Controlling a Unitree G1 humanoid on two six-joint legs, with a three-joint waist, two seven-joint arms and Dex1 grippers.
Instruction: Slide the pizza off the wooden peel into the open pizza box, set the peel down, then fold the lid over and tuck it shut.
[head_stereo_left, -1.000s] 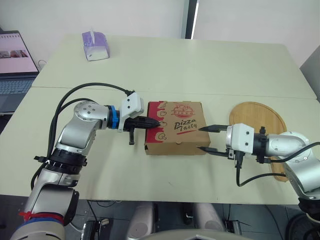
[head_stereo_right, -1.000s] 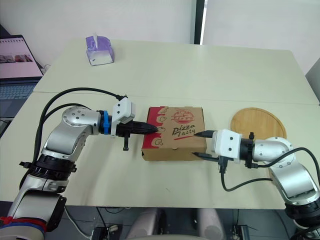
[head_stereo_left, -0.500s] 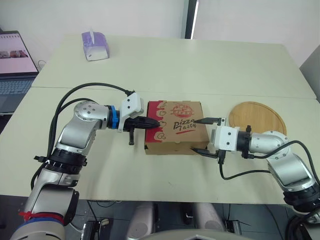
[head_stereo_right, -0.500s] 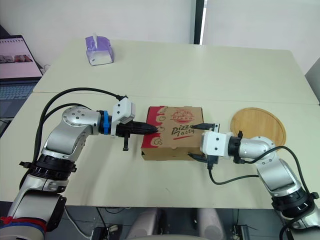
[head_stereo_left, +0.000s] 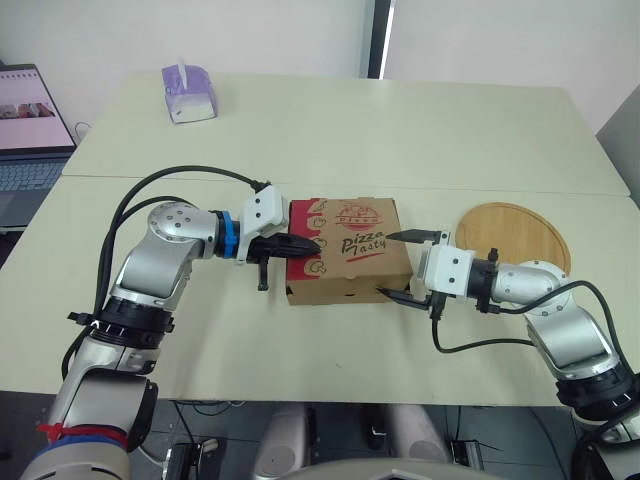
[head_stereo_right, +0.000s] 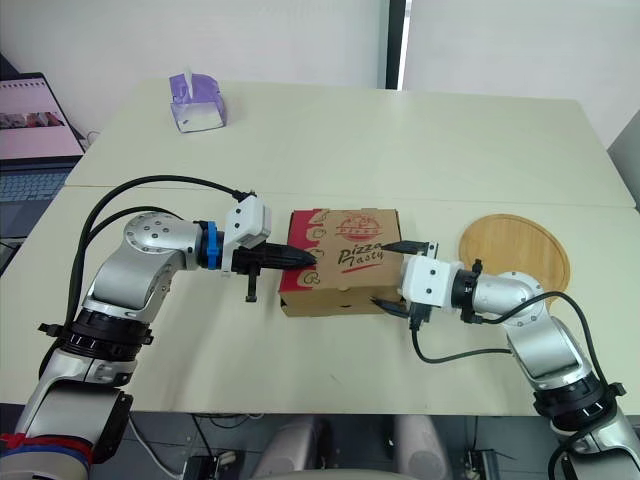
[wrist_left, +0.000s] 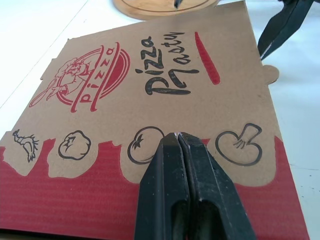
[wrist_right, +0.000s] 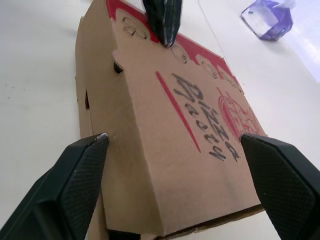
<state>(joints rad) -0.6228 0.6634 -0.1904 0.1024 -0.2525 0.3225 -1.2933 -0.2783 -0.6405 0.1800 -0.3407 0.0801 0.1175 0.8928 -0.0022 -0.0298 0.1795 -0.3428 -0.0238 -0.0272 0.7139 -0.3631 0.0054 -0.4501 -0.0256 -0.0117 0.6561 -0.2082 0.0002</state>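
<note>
The closed cardboard pizza box (head_stereo_left: 350, 255) lies lid up on the table, printed "Pizza Tasty". My left gripper (head_stereo_left: 314, 244) is shut, its tips resting on the red-printed left part of the lid (wrist_left: 165, 75). My right gripper (head_stereo_left: 388, 265) is open wide, one finger over the right part of the lid and one at the box's near right corner. Nothing is gripped between its pads. The round wooden peel (head_stereo_left: 515, 235) lies bare on the table to the right of the box, behind my right arm.
A purple tissue box (head_stereo_left: 189, 92) stands at the far left of the table. An open laptop (head_stereo_left: 25, 120) sits beyond the table's left edge. A seam runs across the tabletop behind the pizza box.
My right gripper has moved left from beside the peel to straddle the box's near right corner. The box has shifted slightly left and turned a little. The left gripper stays on the lid.
</note>
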